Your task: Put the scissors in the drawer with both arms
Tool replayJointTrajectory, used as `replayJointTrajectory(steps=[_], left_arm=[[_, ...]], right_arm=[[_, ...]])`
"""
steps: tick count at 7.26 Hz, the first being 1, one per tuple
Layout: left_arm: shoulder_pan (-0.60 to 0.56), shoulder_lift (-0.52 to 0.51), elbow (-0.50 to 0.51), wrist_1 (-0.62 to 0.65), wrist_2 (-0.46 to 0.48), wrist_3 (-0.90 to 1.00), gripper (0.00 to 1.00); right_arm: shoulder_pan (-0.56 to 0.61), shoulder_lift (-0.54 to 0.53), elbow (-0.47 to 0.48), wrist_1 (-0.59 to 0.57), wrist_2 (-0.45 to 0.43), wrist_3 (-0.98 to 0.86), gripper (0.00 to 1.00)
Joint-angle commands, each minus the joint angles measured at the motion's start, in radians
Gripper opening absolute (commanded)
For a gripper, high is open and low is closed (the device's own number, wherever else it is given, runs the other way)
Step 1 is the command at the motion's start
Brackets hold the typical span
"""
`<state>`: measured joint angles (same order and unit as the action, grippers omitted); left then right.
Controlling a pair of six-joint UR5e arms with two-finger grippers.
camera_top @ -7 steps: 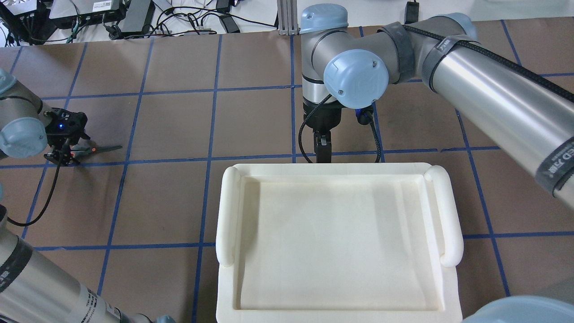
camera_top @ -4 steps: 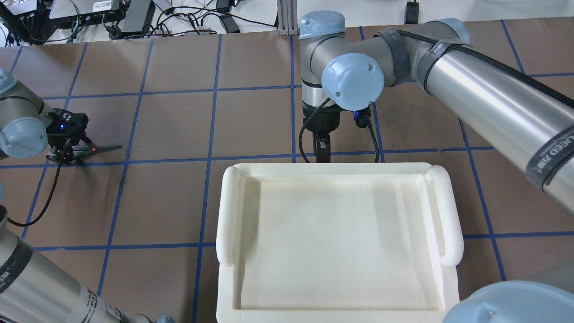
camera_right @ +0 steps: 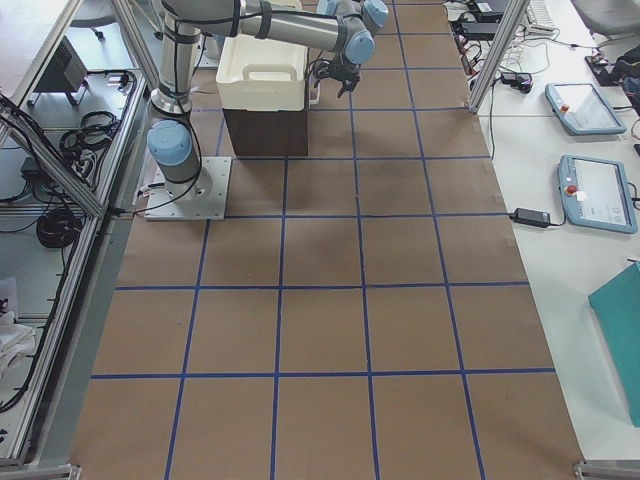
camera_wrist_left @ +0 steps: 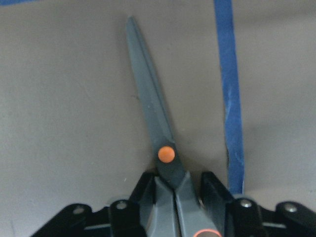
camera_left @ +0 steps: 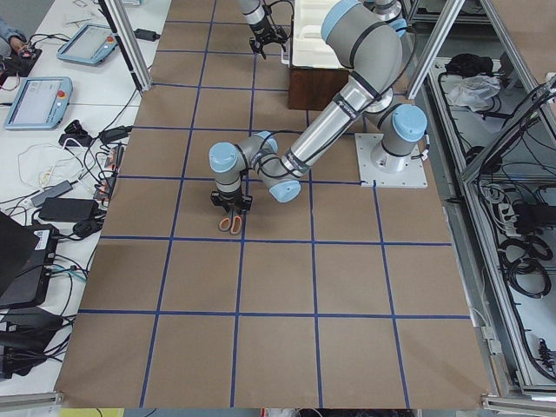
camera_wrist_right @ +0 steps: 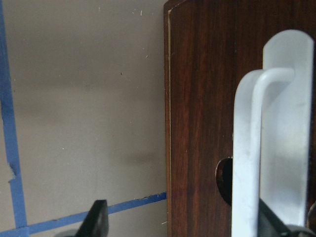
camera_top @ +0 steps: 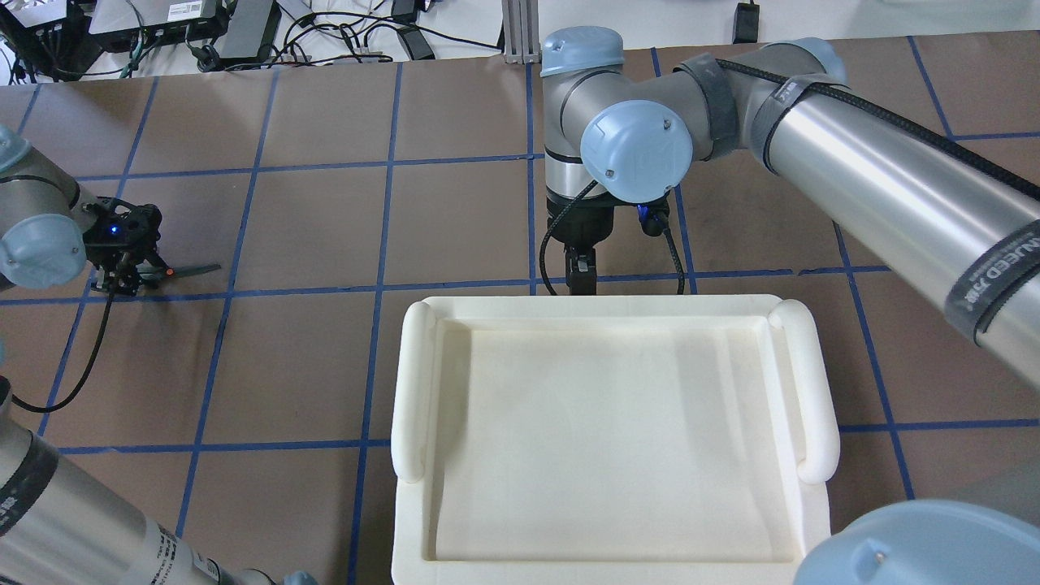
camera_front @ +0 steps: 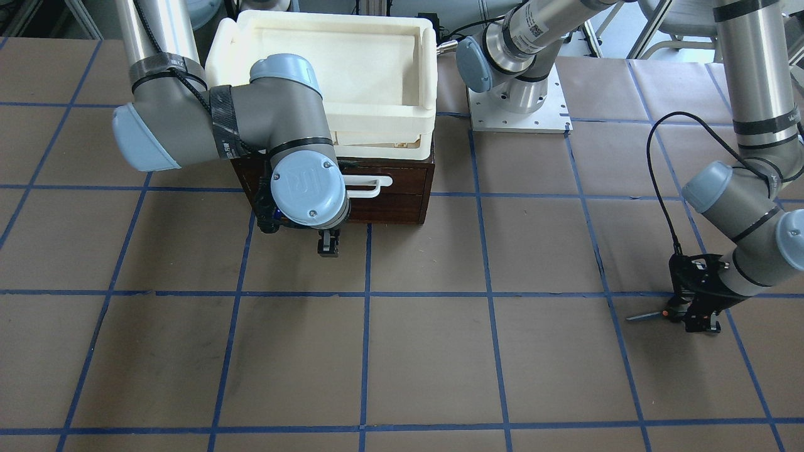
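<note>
The scissors [camera_wrist_left: 158,118] lie at table level, blades closed, at the far left of the overhead view [camera_top: 191,268]. My left gripper [camera_wrist_left: 170,190] is closing around their grey handles just behind the orange pivot dot; it also shows in the front view [camera_front: 697,317]. The drawer [camera_front: 402,182] is the dark brown front under the white tray, with a white loop handle [camera_front: 370,184], and it looks closed. My right gripper [camera_wrist_right: 182,224] is open in front of the drawer [camera_wrist_right: 197,98], its right finger beside the handle [camera_wrist_right: 276,123]. From overhead it [camera_top: 581,276] hangs at the tray's far edge.
A white plastic tray [camera_top: 601,307] sits on top of the brown cabinet and hides the drawer from overhead. The table is brown paper with blue tape lines [camera_top: 382,244]. The left arm's base plate [camera_front: 518,107] stands beside the cabinet.
My right arm's wrist has shifted slightly left and nearer the drawer. My left gripper has barely moved and is closing around the scissors.
</note>
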<state>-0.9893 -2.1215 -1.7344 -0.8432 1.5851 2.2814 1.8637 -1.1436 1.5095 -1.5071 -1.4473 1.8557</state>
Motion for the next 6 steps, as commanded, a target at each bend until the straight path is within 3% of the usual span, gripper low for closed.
replayJointTrajectory(steps=[1, 2, 4, 6], left_arm=[[0.001, 0.000, -0.001, 0.000, -0.001, 0.001, 0.34], [0.003, 0.000, -0.001, 0.000, -0.001, 0.004, 0.34], [-0.005, 0.021, 0.002, 0.000, 0.001, 0.003, 0.13], [-0.009, 0.054, 0.010, -0.038, -0.005, -0.002, 0.03]], right_arm=[[0.003, 0.005, 0.015, -0.001, 0.001, -0.007, 1.00], [0.008, 0.005, 0.021, -0.005, 0.001, -0.007, 1.00], [0.009, 0.014, 0.021, -0.014, -0.001, -0.015, 1.00], [0.009, 0.018, 0.015, -0.092, -0.002, -0.023, 1.00]])
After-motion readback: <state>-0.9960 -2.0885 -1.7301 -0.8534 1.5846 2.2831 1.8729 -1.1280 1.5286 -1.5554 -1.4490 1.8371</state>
